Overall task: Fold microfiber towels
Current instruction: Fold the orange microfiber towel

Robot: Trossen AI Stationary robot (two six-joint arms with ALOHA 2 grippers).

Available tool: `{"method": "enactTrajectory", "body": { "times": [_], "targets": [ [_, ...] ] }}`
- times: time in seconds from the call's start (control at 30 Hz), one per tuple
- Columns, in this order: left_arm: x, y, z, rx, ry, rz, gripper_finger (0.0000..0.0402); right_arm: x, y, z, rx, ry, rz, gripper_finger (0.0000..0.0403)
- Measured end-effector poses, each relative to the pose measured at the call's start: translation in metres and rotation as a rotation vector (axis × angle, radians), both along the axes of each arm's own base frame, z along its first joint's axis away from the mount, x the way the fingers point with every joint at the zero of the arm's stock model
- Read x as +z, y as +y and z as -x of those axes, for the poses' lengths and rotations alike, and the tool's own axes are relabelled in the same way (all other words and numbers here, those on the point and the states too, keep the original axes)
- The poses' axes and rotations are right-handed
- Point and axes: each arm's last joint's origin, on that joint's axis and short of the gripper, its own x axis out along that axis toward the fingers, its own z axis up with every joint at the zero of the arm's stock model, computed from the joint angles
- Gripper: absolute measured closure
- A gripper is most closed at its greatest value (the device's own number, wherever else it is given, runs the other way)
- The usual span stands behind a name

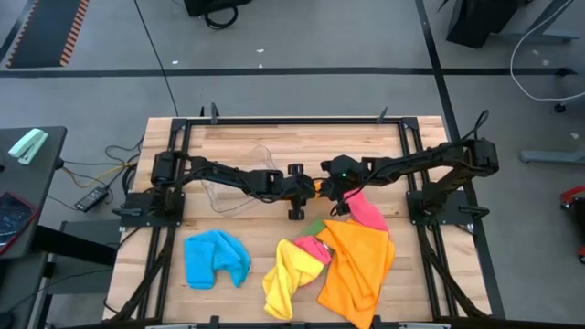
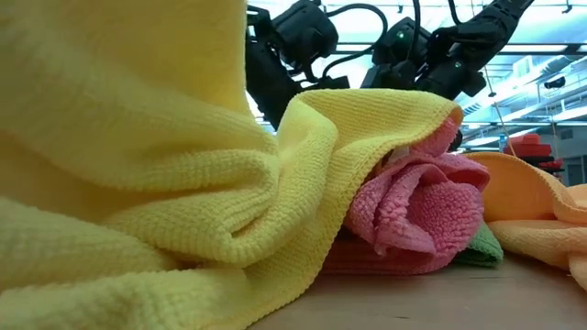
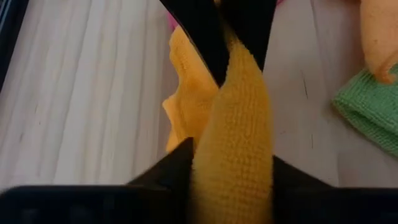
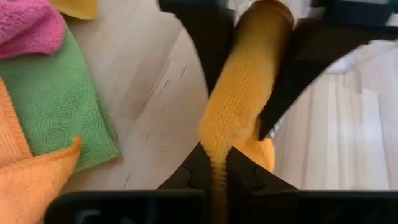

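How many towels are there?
6 showing: blue towel alone at left; yellow towel, orange towel, pink towel and green towel heaped right of it; golden towel stretched between left gripper and right gripper. Pink shows twice, so more may hide.

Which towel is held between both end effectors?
The golden-orange towel, stretched between the left end effector and right end effector; the blue, yellow, pink and green ones lie on the table.

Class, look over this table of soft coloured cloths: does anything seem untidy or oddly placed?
Yes. The orange microfibre towel, yellow one and pink one lie crumpled and overlapping, unfolded. A golden-yellow cloth hangs stretched between the left gripper and right gripper, mid-air.
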Motion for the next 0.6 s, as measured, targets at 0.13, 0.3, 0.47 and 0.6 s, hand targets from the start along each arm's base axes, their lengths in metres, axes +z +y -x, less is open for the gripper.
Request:
{"method": "enactTrajectory", "body": {
  "times": [0.13,0.3,0.47,0.6],
  "targets": [
    [0.005,0.001,0.000,0.003,-0.020,0.000,0.0383,0.004,0.003,0.004,-0.058,0.024,0.047,0.0336],
    [0.010,0.011,0.001,0.040,-0.045,0.009,0.0358,0.024,0.006,0.018,-0.132,0.019,0.042,0.0272],
    [0.020,0.020,0.002,0.084,-0.085,0.024,0.0380,0.037,0.006,0.033,-0.232,0.039,0.039,0.0216],
    [0.024,0.022,-0.001,0.075,-0.130,0.011,0.0384,0.037,0.004,0.037,-0.313,0.049,0.066,0.0187]
  ]
}}
